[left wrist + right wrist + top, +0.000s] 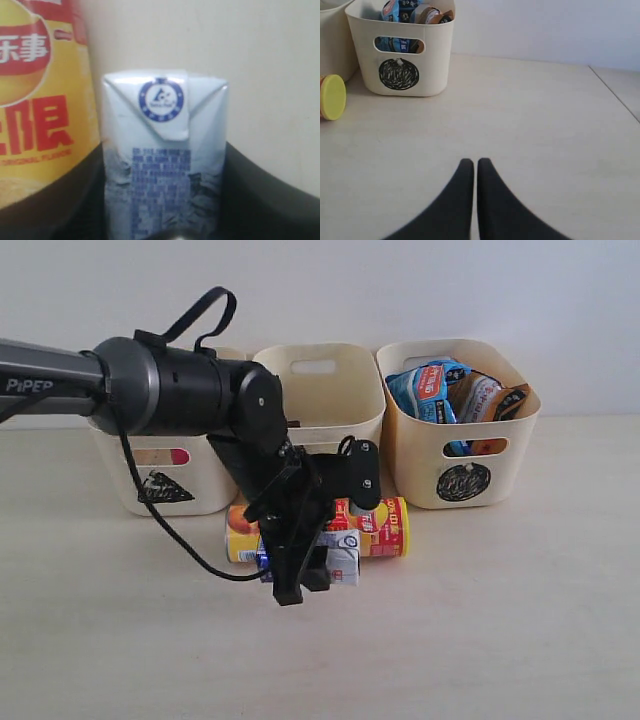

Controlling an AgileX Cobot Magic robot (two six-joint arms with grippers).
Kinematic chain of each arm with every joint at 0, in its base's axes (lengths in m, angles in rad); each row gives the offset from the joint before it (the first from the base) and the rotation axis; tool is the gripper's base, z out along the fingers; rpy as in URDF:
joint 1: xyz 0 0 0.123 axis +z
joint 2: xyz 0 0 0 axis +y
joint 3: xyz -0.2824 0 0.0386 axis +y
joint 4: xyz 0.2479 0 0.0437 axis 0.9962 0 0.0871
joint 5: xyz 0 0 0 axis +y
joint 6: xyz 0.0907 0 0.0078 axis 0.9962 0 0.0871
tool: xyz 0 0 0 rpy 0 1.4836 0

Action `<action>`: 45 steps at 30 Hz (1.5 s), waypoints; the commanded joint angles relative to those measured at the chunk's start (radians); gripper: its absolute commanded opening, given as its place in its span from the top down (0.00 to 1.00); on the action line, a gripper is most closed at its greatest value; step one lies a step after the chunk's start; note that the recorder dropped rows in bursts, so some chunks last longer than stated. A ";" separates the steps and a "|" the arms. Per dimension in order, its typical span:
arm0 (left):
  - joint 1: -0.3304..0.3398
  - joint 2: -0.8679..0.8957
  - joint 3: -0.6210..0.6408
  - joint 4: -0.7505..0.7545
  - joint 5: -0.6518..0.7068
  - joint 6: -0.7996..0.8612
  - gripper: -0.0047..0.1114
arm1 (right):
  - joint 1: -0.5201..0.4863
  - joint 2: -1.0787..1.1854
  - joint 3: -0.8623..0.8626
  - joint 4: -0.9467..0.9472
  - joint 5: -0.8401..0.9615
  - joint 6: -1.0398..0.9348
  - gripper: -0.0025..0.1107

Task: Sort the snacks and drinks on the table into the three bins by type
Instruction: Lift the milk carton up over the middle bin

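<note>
My left gripper point(298, 578) point(164, 165) is shut on the white and blue carton point(342, 562) point(165, 150), low over the table; the carton's sides crease under the dark fingers point(260, 200). Right behind it the yellow-orange chip tube point(378, 527) point(40, 100) lies on its side, its yellow lid point(331, 96) toward the circle bin point(462, 440) point(402, 60). That bin holds the blue bag point(430, 388) and the orange bag point(498, 400). Pink shows through the triangle bin's point(160, 480) slot. The square bin point(318, 390) stands in the middle. The purple carton is hidden. My right gripper point(470, 161) is shut and holds nothing.
The three bins stand in a row along the back wall. Bare tabletop point(480, 640) stretches in front and to the right, and its right edge point(615, 95) shows in the right wrist view. The left arm point(170, 390) reaches over the triangle bin.
</note>
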 commanded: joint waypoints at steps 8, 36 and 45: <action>0.000 -0.095 -0.002 -0.017 0.066 -0.100 0.92 | -0.003 -0.007 0.000 -0.001 -0.007 0.005 0.98; 0.000 -0.378 -0.002 -0.017 -0.416 -0.897 0.92 | -0.003 -0.007 0.000 -0.001 -0.007 0.005 0.98; 0.009 -0.309 -0.002 -0.017 -0.759 -1.010 0.92 | -0.003 -0.007 0.000 -0.001 -0.014 0.005 0.98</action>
